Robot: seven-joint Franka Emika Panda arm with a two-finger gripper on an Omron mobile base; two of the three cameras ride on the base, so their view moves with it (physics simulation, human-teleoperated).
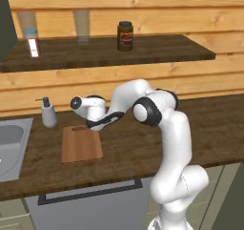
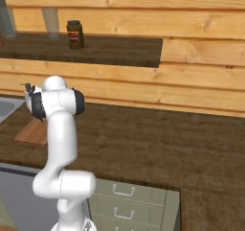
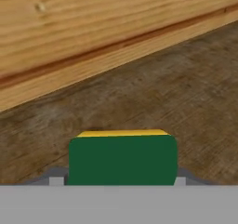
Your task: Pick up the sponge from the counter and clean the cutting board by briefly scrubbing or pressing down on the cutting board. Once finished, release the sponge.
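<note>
a: what's the arm doing on your end?

b: from the left base view i see it folded hard. the upper link rises from the lower right, the elbow sits high over the surface (image 1: 143, 152), and the forearm doubles back to the left. the wrist lies roughly level, pointing toward the wall, just behind the far edge of the cutting board (image 1: 81, 144).

a: and the claw?

b: in the hand view the claw (image 3: 117, 182) has only slivers of its two grey tips showing, one at each lower corner of the sponge (image 3: 122, 159). the sponge sits right between them, green scrub face toward the camera, a thin yellow strip along its top. the tips are close against its sides, but i can't tell whether they are pinching it or just bracketing it.

a: where is the sponge relative to the board?

b: in the hand view it's over dark wood grain, with the plank wall rising just beyond. from the base views the hand blocks it, so i can't place it exactly.

a: anything else nearby?

b: a soap dispenser (image 1: 47, 112) stands left of the board, next to the steel sink (image 1: 12, 145). on the wall shelf (image 1: 109, 52) above, a dark jar (image 1: 125, 36) and a small white-labelled bottle (image 1: 32, 43). in the right base view the arm's upright link covers most of the board, leaving one corner out.
</note>
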